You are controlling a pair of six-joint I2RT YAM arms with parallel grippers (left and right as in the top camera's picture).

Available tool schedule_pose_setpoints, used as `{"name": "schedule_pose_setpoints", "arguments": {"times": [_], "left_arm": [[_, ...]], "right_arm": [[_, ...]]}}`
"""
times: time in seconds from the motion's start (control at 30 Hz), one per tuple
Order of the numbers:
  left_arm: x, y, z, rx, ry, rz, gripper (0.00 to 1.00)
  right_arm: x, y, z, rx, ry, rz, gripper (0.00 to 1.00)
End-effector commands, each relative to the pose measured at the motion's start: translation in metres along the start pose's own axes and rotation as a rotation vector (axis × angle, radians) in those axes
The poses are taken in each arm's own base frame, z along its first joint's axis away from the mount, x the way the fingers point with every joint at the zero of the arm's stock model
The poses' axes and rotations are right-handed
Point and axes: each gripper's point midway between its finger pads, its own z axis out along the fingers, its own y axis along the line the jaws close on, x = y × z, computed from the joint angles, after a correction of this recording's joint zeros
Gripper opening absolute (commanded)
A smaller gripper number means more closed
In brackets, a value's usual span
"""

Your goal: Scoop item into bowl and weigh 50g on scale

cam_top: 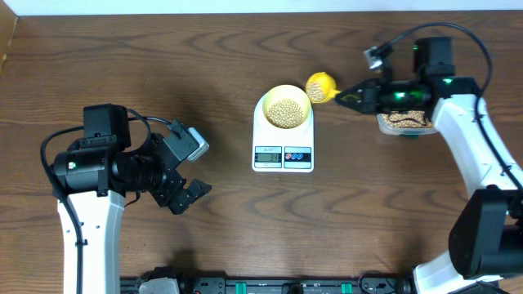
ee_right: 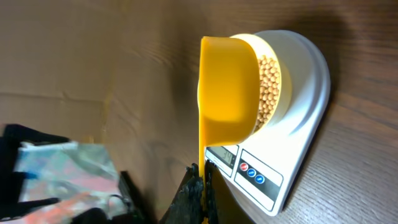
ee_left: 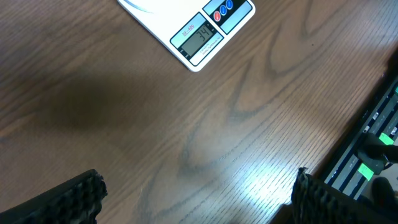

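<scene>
Beans (cam_top: 285, 112) in bowl (cam_top: 265, 98) on scale (cam_top: 283, 137), display (ee_left: 200, 38) seemingly under target; right gripper (cam_top: 343, 96) clamped scoop (cam_top: 320, 86) at bowl's 2 o'clock, should tip slowly, watching display; left gripper (cam_top: 189, 196) gaped, empty

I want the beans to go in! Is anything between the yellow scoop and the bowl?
No, nothing visible. The right gripper holds the scoop right at the edge of the bowl on the scale, with nothing between them.

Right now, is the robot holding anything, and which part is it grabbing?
The right gripper pinches the yellow scoop by the end of its handle. The left gripper is open and empty.
</scene>
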Motion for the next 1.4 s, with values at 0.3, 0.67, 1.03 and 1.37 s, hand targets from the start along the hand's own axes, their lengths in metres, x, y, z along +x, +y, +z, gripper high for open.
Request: {"name": "schedule_pose_setpoints", "arguments": {"times": [0.3,0.67,1.03,1.37], "left_arm": [[0.003,0.0,0.001,0.003,0.005,0.016,0.98],[0.003,0.0,0.001,0.003,0.005,0.016,0.98],[0.003,0.0,0.001,0.003,0.005,0.016,0.98],[0.003,0.0,0.002,0.003,0.006,0.016,0.98]], "right_arm": [[-0.002,-0.002,0.044,0.264,0.032,-0.339,0.01],[-0.001,0.007,0.053,0.371,0.043,-0.49,0.01],[-0.004,0.015,0.051,0.456,0.032,-0.577,0.01],[-0.005,0.016,0.051,0.455,0.031,-0.578,0.01]]}}
